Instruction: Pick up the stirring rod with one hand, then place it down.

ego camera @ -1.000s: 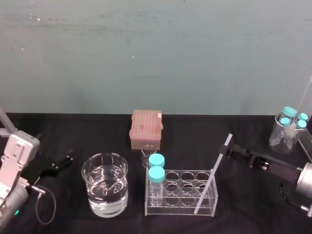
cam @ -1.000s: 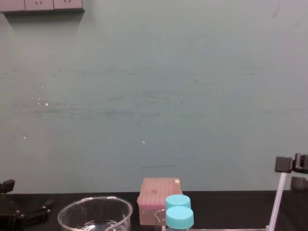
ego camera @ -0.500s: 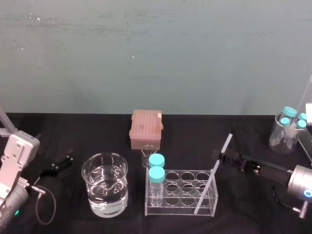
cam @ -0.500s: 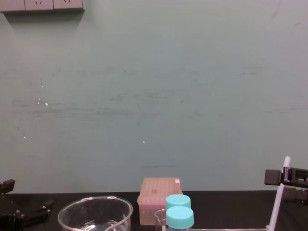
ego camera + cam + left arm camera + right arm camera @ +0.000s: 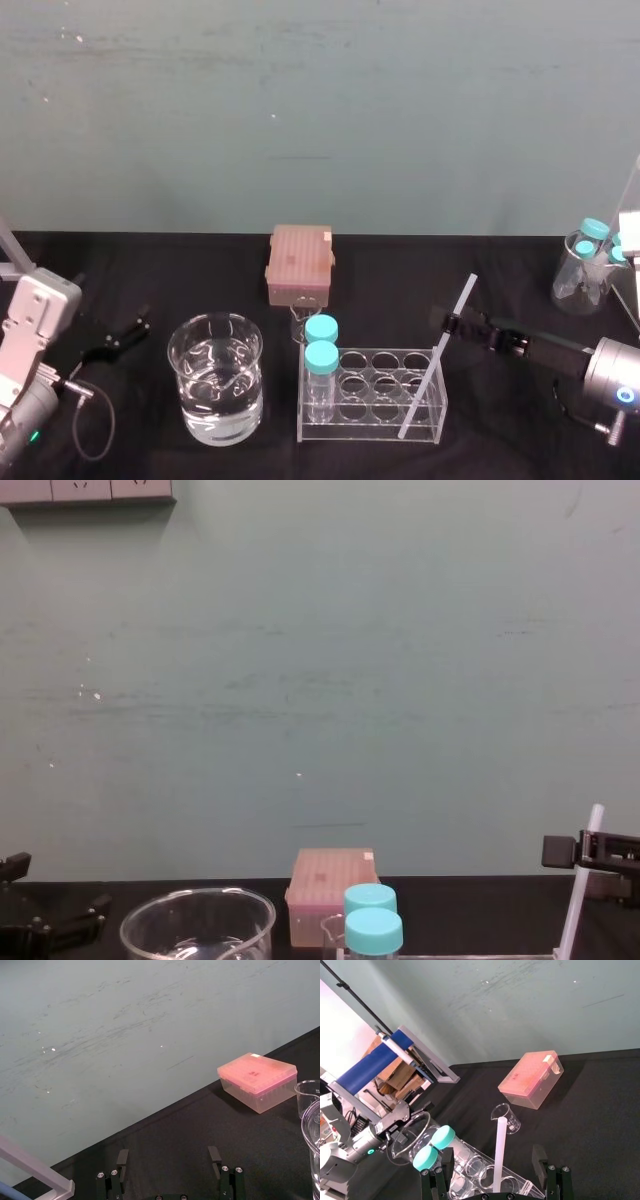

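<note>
The stirring rod is thin, white and translucent, and leans in the clear tube rack with its top tilted to the right. My right gripper is open around the rod's upper part. In the right wrist view the rod stands between the two black fingers with a gap on each side. In the chest view the rod rises just past the right gripper. My left gripper rests open at the far left of the table, holding nothing.
Two blue-capped bottles stand in the rack's left end. A glass beaker of water sits left of the rack. Behind are a pink tip box and a small empty beaker. A flask of blue-capped tubes stands far right.
My right gripper has moved left and lower along the rod, from near its top to a little below it, staying open. The rod and the left arm have not moved.
</note>
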You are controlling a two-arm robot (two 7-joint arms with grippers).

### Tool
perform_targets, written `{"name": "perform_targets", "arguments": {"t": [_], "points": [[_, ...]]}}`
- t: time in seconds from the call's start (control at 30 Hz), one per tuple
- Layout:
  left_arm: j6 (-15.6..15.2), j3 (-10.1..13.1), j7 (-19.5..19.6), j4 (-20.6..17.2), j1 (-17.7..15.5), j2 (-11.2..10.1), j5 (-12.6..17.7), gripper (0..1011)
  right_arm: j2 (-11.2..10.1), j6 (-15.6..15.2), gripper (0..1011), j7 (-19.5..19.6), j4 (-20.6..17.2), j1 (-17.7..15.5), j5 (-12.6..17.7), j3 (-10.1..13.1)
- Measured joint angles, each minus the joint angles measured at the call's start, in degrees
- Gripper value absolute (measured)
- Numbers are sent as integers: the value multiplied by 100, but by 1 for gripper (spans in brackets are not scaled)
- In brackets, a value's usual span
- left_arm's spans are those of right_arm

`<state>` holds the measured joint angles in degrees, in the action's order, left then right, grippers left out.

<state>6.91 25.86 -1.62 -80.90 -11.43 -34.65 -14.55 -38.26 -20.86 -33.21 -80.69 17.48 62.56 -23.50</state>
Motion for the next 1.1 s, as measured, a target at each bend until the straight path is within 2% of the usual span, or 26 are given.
{"name": "perform_targets", "arguments": {"t": [0.23,0.33,0.67,0.93,0.97,1.1], "points": [[0,0,0,0,0,0,0,1005,1,0,1003,1,-10,-12,1,18],[0,0,0,0,0,0,0,1005,2,0,964,2,-15,-17,1,25],[0,0,0,0,0,0,0,1005,5,-1,705,7,-25,-26,1,36],[0,0,0,0,0,0,0,1005,5,-3,430,11,-31,-29,1,40],[0,0,0,0,0,0,0,1005,6,-4,430,11,-32,-30,0,41],[0,0,0,0,0,0,0,1005,6,-5,250,12,-33,-32,1,44]]}}
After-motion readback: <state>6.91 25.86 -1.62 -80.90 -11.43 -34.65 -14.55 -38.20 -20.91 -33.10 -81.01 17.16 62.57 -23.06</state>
